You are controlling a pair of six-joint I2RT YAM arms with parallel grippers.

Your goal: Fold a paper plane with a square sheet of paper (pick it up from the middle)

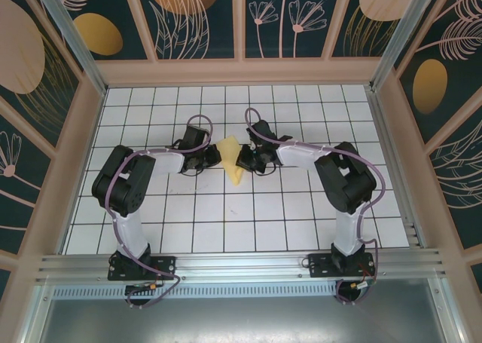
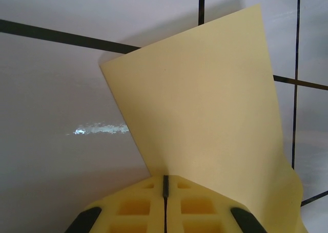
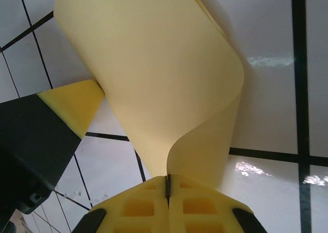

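White gridded counter (image 1: 226, 230) inside patterned walls, seen from above: both arms bend inward, and the left pincer (image 1: 214, 159) and right pincer (image 1: 245, 160) meet at the square sheet of paper (image 1: 235, 162), held bent between them near the middle. From the left wrist, that pincer's yellow fingers press together on the sheet's lower edge, the paper standing up over the counter. From the right wrist, its fingers likewise pinch the sheet, which curls upward in a loop, the left pincer's yellow tip just beside it.
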